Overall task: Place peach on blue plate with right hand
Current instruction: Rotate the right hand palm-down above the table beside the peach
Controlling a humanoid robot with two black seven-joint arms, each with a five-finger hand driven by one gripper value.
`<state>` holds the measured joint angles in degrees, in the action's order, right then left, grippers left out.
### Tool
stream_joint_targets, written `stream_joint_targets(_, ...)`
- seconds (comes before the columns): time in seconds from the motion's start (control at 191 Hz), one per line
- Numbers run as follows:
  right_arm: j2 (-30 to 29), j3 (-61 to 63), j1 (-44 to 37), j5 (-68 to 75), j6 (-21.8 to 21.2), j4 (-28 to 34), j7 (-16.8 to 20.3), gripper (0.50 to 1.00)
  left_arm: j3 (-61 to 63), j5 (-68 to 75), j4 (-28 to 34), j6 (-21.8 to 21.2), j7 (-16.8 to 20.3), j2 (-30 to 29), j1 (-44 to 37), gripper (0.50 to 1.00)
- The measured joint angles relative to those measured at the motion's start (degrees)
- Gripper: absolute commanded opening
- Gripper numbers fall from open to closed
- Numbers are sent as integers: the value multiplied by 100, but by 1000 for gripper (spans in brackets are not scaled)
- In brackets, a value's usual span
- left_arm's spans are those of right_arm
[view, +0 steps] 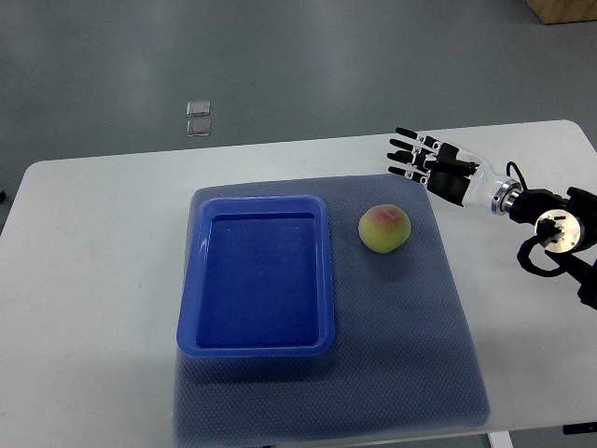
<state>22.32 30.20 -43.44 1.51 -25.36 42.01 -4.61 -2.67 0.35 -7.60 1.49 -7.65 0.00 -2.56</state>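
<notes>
The peach (384,229) lies on a gray mat (410,355) on the white surface (84,280), just right of the blue plate (256,347) and not touching it. The right hand (420,161) hovers to the far right of the peach, fingers spread and holding nothing.

from my remote station the site read as a robotics lab or test bay: plain white table (84,280) with a grey mesh mat (410,355), bare grey coated floor (280,65), cardboard box corner (564,9) at top right.
</notes>
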Motion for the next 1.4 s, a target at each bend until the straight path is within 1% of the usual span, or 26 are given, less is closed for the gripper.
stream_joint_targets(0.236, 0, 37, -1, 24, 21, 0, 6, 928, -29, -25, -22, -39, 25, 0, -6, 1000)
stream_joint_targets(0.403, 0, 37, -21, 25, 26, 0, 12, 928, -3, -27, -21, 12, 26, 0, -8, 1000)
stream_joint_targets(0.764, 51, 19, -91, -26, -87, 22, 3, 928, 9, -6, 8, -26, 27, 0, 1, 1000)
stream_joint_targets(0.843, 136, 19, -132, -25, -72, 204, 2, 928, 5, -6, 2, -26, 27, 0, 2, 1000)
stream_joint_targets(0.99, 505, 2, -149, -20, -68, 619, -5, 928, 16, -6, 24, -26, 24, 0, 2, 1000)
stream_joint_targets(1.22, 710, -75, -149, -43, -214, 683, -5, 928, 16, -8, 23, -26, 21, 0, 1, 1000)
stream_joint_targets(1.33, 767, -78, -149, -451, -186, 687, -8, 926, 13, -9, 14, -26, 22, 0, 2, 1000)
stream_joint_targets(1.398, 863, -52, -149, -854, -184, 687, -103, 926, 14, -9, 14, -26, 25, 0, 1, 1000)
